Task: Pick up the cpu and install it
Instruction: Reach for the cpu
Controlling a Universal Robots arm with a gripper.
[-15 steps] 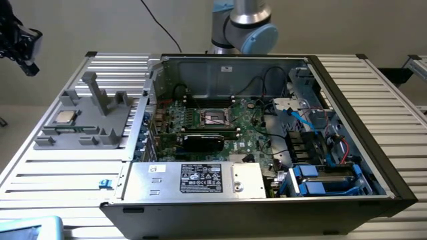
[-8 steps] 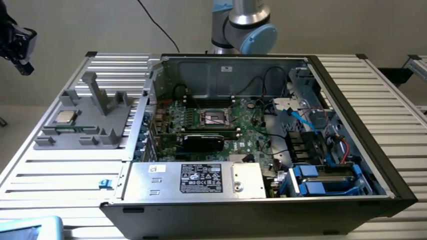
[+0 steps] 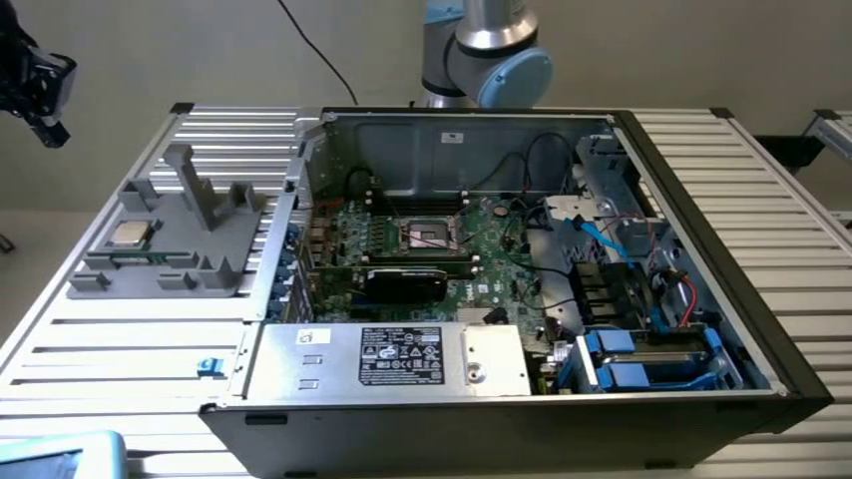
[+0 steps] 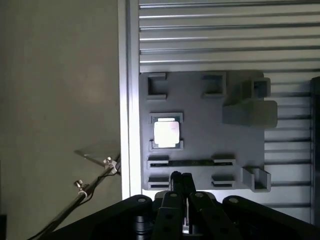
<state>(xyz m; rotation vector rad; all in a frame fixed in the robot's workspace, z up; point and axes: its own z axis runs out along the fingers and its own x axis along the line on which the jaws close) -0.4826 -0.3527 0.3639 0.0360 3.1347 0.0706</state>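
Observation:
The cpu, a small silvery square chip, lies flat in a pocket of the grey fixture on the slatted table, at the exterior view's left of the open computer case. In the wrist view the cpu shines bright on the fixture. My gripper hangs well above the fixture's near edge, shut with nothing between its fingers. In the exterior view the gripper is a dark shape high at the far left, apart from the cpu. The black-framed motherboard socket sits in the middle of the case.
A silver box with a black label fills the case's front. Blue drive bays and cables sit at the exterior view's right. Grey posts rise from the fixture. The table edge borders the floor, where a thin metal stand lies.

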